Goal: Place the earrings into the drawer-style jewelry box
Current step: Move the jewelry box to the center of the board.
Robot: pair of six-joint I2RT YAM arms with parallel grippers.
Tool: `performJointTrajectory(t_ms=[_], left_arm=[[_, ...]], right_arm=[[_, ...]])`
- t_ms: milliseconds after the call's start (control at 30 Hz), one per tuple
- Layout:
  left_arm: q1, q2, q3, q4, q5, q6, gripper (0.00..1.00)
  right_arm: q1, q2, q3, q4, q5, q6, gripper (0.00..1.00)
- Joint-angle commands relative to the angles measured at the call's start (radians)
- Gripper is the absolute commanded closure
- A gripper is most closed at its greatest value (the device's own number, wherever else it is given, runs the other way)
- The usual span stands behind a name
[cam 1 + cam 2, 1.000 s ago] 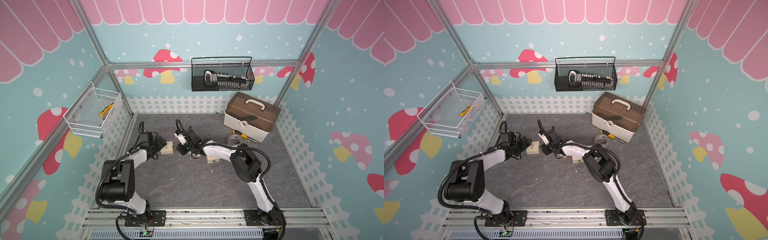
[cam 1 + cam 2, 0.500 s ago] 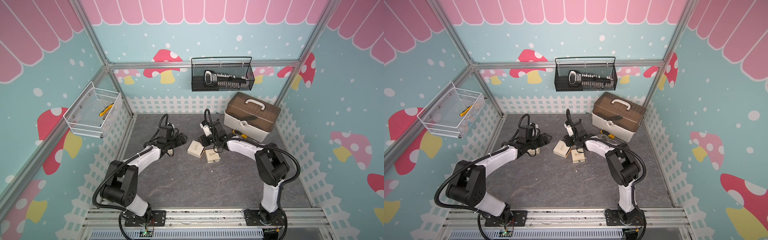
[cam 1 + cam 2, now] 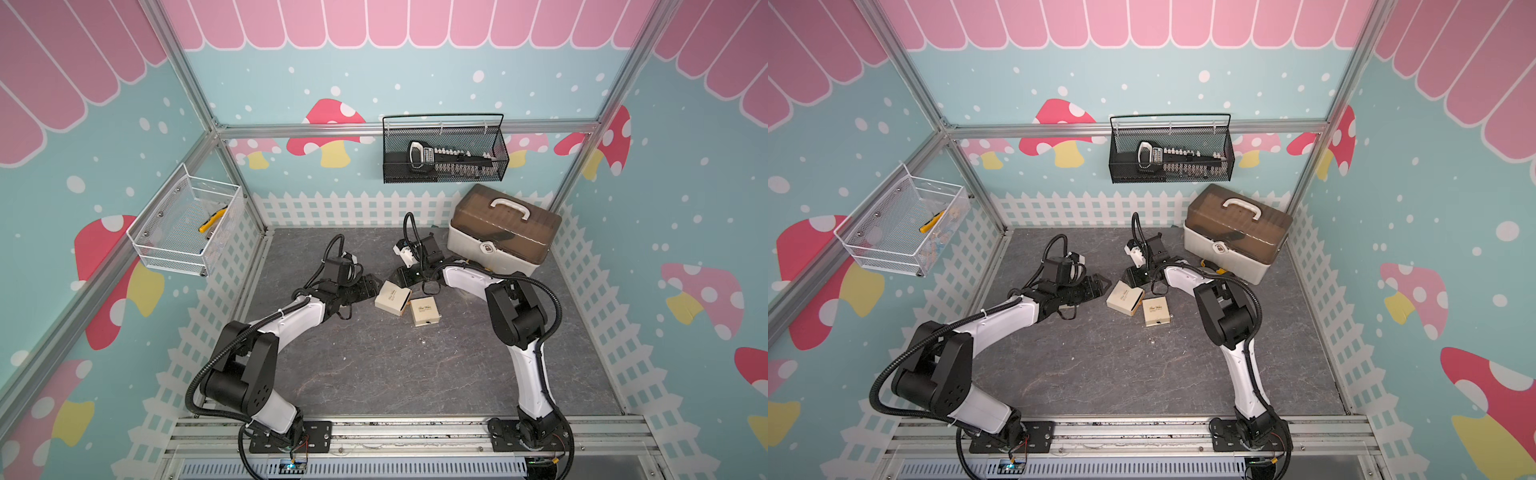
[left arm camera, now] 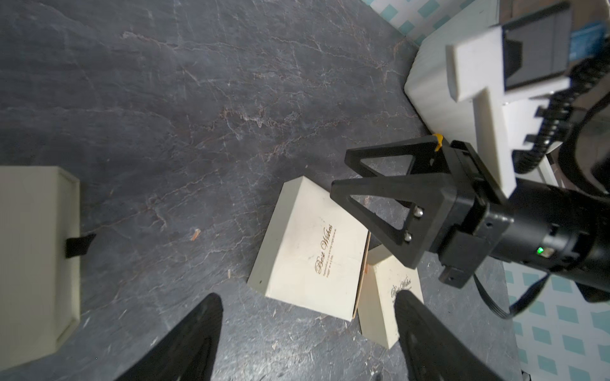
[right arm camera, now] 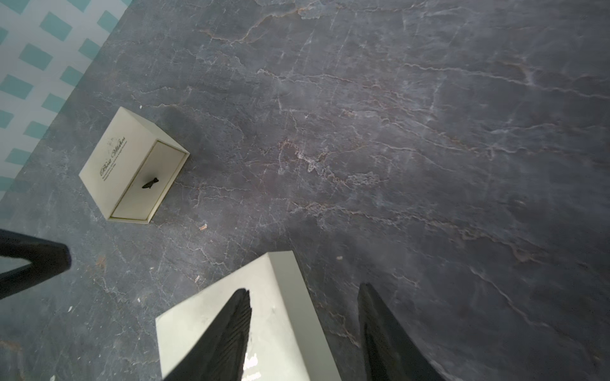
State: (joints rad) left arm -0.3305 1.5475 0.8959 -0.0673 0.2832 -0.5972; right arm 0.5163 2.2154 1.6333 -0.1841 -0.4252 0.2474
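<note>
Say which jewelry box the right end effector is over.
The middle, tan-edged jewelry box: the right end effector hangs over its corner. The box showing its drawer front and the remaining box lie clear.

Brown-lidded toolbox [image 3: 478, 227] back right; black mesh basket [image 3: 394, 138] on wall

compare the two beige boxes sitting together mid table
The left box is bigger than the right box. The right box shows a dark tab on its front; the left box shows none. The right gripper hovers by the left box, not the right box. Both are beige with script lettering.
</note>
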Motion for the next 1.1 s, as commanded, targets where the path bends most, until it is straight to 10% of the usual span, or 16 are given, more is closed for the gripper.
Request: performJointTrajectory(t_ms=[0,533,1067], left_arm=[[0.001,-0.052,-0.031,-0.020,-0.016,0.011,0.18],[0.003,-0.212,-0.143,-0.109,-0.082,0.013,0.17],[-0.054,-0.379,-0.318,-0.183,-0.043,-0.032,0.20]], right_arm=[[-0.001,0.026,0.027,-0.060,-0.097,-0.048,0.49],[0.112,-0.119,-0.200,-0.005,-0.218,-0.047,0.62],[0.250,-0.554,-0.583,0.109,0.112,-0.038,0.51]])
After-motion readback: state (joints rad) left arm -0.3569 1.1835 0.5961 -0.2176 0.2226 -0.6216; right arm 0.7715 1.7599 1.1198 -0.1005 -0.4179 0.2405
